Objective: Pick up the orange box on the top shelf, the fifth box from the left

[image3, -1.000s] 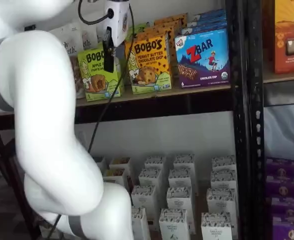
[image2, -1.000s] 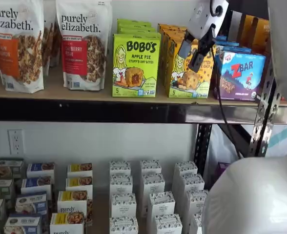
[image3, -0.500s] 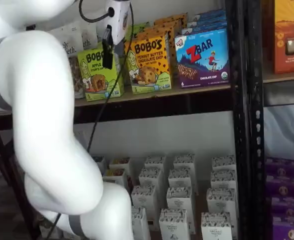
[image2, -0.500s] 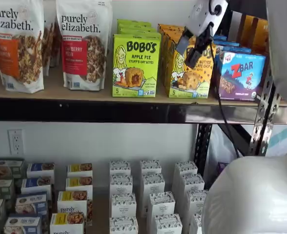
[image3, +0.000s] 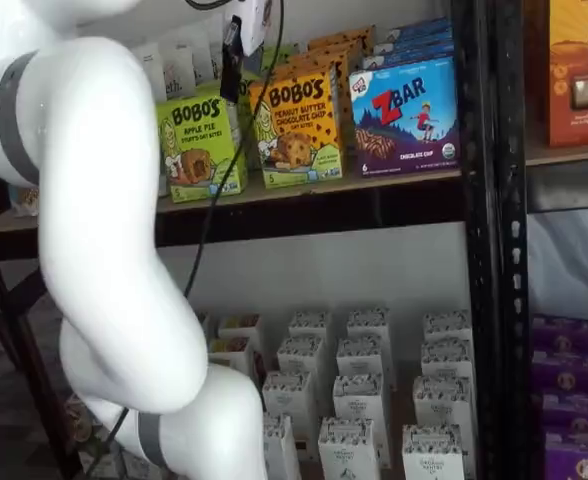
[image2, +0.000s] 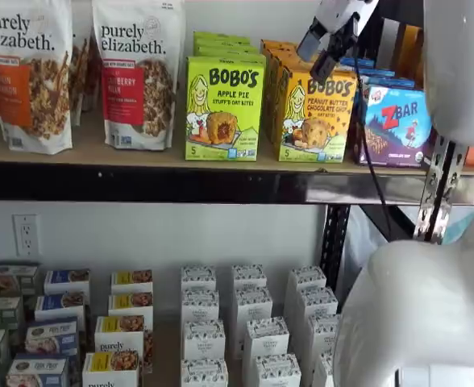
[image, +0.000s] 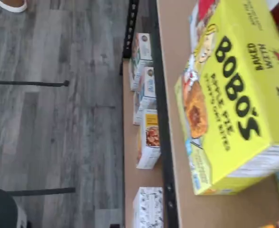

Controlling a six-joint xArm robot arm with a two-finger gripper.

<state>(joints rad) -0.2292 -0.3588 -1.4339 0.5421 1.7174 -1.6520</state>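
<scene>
The orange box stands upright on the top shelf, between a lime-green Bobo's box and a blue ZBar box. It also shows in a shelf view, with more orange boxes lined up behind it. My gripper hangs from the view's top edge, level with the orange box's top front edge and in front of it. A gap shows between its fingers, and they hold nothing. In a shelf view it shows side-on. The wrist view shows the lime-green box and the shelf's black rail.
Two granola bags stand at the shelf's left. Small white boxes fill the lower level. A black perforated upright stands right of the ZBar box. My white arm fills the foreground. A black cable hangs beside the gripper.
My gripper has risen from in front of the orange box's face to its top edge. The box's front now shows fully. The boxes have not moved.
</scene>
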